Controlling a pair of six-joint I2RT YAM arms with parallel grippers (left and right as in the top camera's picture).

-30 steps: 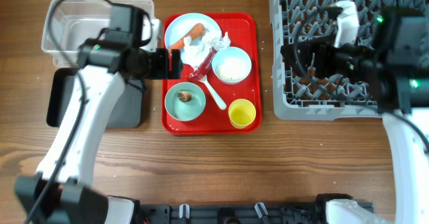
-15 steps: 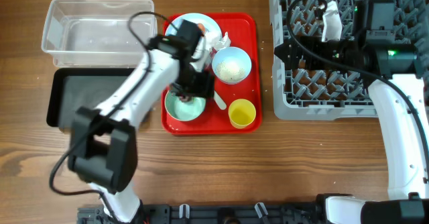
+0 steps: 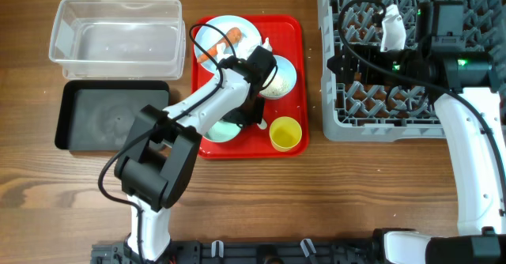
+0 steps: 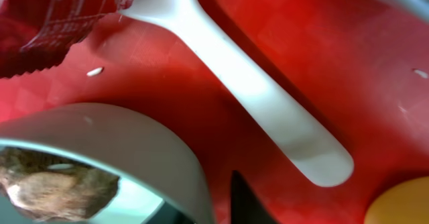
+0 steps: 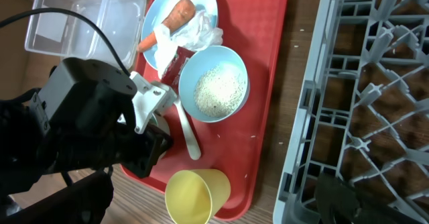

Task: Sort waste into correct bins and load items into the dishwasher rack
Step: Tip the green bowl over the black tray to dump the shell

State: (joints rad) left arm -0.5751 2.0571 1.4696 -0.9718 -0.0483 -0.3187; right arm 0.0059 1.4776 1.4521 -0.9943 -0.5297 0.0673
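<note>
Left wrist view: bowl (image 4: 134, 137) pick-up in hand on the red tray (image 3: 294, 27).
Left tool (image 3: 251, 112) sits at the bowl wall, brown lump (image 4: 53, 184) inside; its clench cannot be told. Overhead, the arm (image 3: 202, 102) hides this. Right tool (image 3: 341, 62) hangs released over the rack (image 3: 395, 114) beside the red tray. Next, probably: bin the lump, then rack the bowl.

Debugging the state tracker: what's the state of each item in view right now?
clear tub: empty
black tray: empty
rack: nothing loaded in view
plate: holds carrot and napkin
rice bowl: upright, filled with rice
lump bowl: holds brown lump, left gripper at its wall, grip cannot be told
yellow cup: upright, empty
spoon: lying flat, not held
left gripper: at lump bowl's wall, clench cannot be told
right gripper: open, empty, over rack
</note>
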